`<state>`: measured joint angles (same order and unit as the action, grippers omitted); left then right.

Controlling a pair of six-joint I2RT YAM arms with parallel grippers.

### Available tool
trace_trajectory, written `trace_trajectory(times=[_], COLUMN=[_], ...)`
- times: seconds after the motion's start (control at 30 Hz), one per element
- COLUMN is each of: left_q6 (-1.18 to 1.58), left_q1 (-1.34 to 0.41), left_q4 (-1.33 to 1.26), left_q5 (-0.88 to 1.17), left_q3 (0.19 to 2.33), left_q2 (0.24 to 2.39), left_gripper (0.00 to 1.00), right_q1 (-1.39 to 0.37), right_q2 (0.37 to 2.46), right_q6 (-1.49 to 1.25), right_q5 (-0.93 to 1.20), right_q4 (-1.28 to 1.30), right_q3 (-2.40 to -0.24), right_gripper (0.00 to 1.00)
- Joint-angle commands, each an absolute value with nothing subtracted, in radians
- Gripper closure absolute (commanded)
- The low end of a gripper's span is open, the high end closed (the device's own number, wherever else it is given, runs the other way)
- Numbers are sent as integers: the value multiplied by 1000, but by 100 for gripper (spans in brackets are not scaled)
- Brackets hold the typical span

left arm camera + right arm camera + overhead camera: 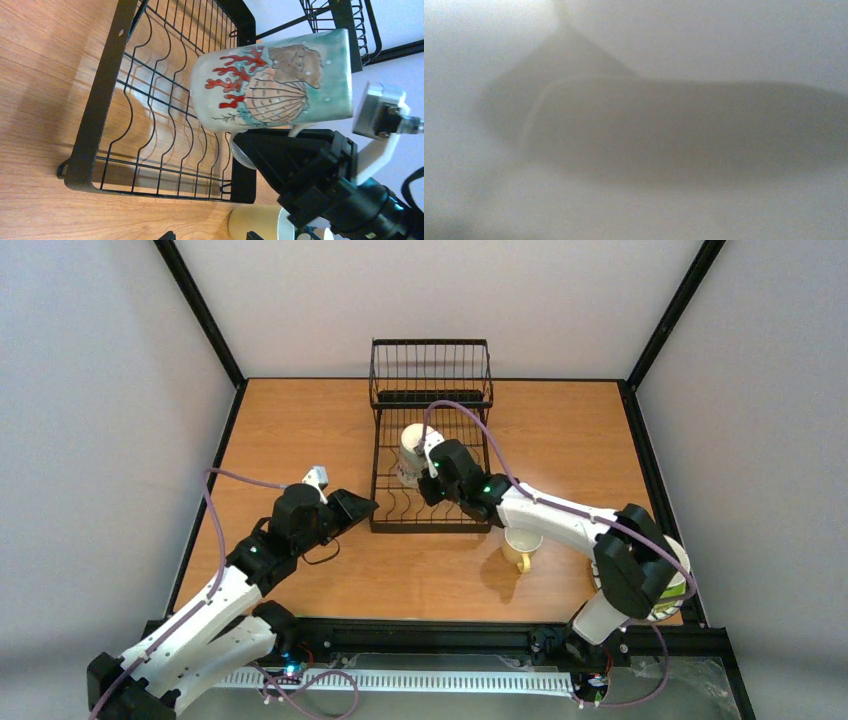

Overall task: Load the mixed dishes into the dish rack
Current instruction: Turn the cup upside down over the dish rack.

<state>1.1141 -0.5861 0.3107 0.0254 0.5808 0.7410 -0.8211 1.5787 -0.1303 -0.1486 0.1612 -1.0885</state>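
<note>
The tabletop (300, 430) carries the black wire dish rack (430, 527) at its middle. Over the rack's plate slots is the white mug (411, 450), painted with red coral and a shell, and the right fingers (432, 476) grasp it at its handle side. The left fingers (355, 508) hang released and empty just off the rack's near-left corner, apart from that mug, while the smaller cream-yellow mug (521, 543) stands by the near-right corner.

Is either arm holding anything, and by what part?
The right gripper holds the white mug, apparently by its handle; the left gripper is open and empty.
</note>
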Motion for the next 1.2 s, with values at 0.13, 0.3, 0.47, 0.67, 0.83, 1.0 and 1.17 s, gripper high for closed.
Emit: trace_trajectory(times=[0.13,0.3,0.47,0.67,0.83,1.0,1.17], left_q6=[1078,1081,1079,1071,1066,1060,1052], left_q1=[-597,-597,-597,-597,-596,-597,-597], left_q4=[356,363,370,378,380,383,387], left_q5=[2,2,3,2,2,3,7], left_q3=[624,616,610,615,621,623,622], left_q2=[730,717,712,712,716,716,715], left_gripper=[22,22,22,22,22,22,21], right_q1=[-846,-849,-850,-850,-850,-848,-847], right_q2=[1659,1716,1794,1878,1922,1961,2004], right_q6=[-85,-76,-86,-105,-118,-136,-161], right_q5=[-270,-285,-280,-268,-265,-274,-301], right_q4=[-127,-194,-218,-217,-194,-151,-129], right_q3=[-1077,-1084,-1127,-1188,-1245,-1311,-1345], right_gripper=[98,98,98,98,98,98,94])
